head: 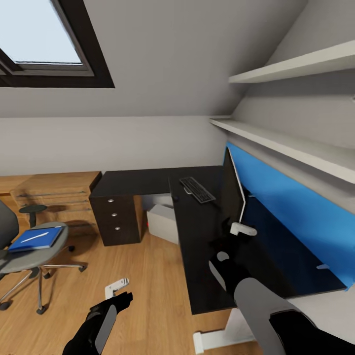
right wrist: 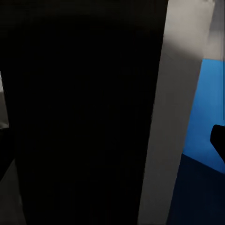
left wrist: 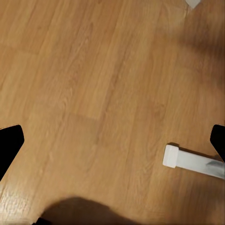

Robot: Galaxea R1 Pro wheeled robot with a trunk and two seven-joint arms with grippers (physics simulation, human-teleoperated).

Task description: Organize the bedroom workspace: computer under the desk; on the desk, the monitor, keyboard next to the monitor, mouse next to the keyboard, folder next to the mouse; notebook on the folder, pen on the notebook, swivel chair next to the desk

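Note:
The black desk (head: 143,181) runs in an L, with the keyboard (head: 197,190) on it. The monitor (head: 231,190) is seen edge-on just beyond the keyboard, leaning a little. My right gripper (head: 235,231) is at the monitor's lower edge; in the right wrist view its fingertips (right wrist: 218,145) stand wide apart, open, with the black panel (right wrist: 84,112) close in front. Under the desk sits the pale computer (head: 162,222). At the left, the swivel chair (head: 19,261) carries the blue folder (head: 42,240) with the pen (head: 34,236) on top. My left gripper (head: 121,292) hangs open over the floor.
A blue wall panel (head: 296,212) backs the desk, with two white shelves (head: 296,145) above it. Black drawers (head: 116,214) stand under the desk's far wing, and a wooden drawer unit (head: 54,195) is beside them. The white desk foot (left wrist: 192,161) lies on the wood floor (head: 148,276).

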